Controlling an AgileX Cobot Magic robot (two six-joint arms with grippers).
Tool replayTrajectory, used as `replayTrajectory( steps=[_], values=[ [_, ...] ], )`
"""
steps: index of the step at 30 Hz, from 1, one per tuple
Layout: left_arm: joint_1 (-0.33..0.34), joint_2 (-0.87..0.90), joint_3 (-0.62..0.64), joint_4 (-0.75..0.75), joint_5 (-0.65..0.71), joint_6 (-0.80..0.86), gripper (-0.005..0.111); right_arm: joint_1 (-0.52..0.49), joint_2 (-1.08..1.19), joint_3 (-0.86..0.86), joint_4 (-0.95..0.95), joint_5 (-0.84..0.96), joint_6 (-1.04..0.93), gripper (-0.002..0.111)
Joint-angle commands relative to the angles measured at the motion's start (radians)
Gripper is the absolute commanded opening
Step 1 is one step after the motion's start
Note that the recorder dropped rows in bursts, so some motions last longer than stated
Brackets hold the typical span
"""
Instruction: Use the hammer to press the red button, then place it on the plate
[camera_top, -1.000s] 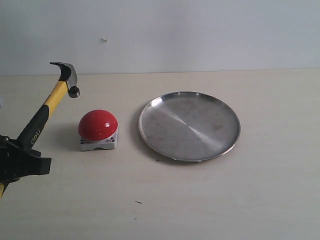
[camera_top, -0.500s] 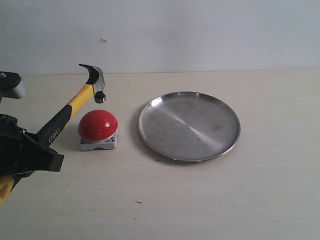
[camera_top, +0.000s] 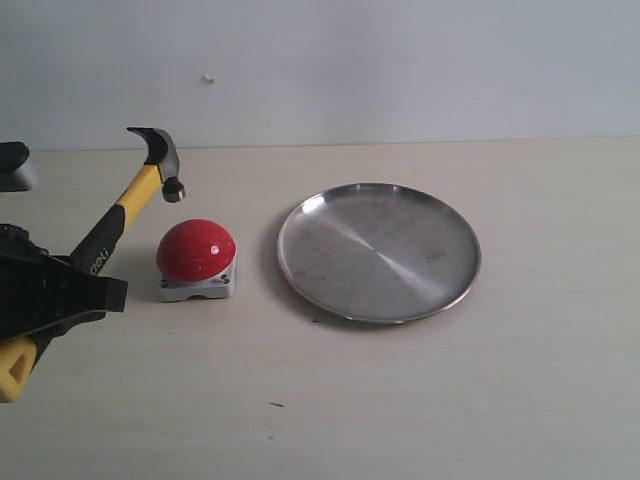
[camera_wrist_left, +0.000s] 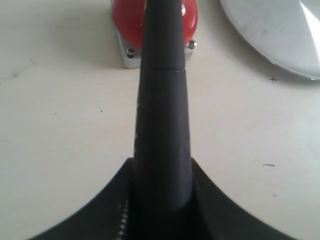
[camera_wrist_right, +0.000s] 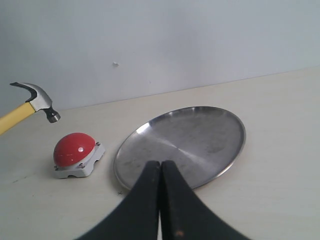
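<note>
With the left gripper (camera_top: 62, 290) clamped on the hammer (camera_top: 120, 213), swing its raised head down squarely onto the red button (camera_top: 196, 247); the right gripper (camera_wrist_right: 161, 192) idles, fingers pressed together, empty.

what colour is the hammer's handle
The hammer handle is yellow near the head, black lower down; exterior view shows it best.

The tool (camera_wrist_right: 160, 167) is pointing at the plate (camera_wrist_right: 200, 135), jaws pressed together. The button (camera_wrist_right: 74, 148) is sitting near the plate on the bench (camera_wrist_right: 270, 200); the hammer (camera_wrist_right: 31, 102) is hanging beyond, raised.
</note>
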Motion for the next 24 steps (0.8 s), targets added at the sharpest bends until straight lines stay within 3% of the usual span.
replayTrajectory(
  steps=[1,5,24],
  values=[
    [0.015,-0.007,0.001,-0.005,-0.072,0.003,0.0,0.0,-0.007,0.004,-0.002,-0.008,-0.008,0.0],
    [0.015,-0.007,0.033,-0.013,-0.144,0.003,0.0,0.0,-0.007,0.004,-0.002,-0.008,-0.008,0.0],
    [0.015,-0.007,0.019,-0.034,-0.128,0.024,0.0,0.0,-0.007,0.004,-0.002,-0.008,-0.008,0.0]
  ],
)
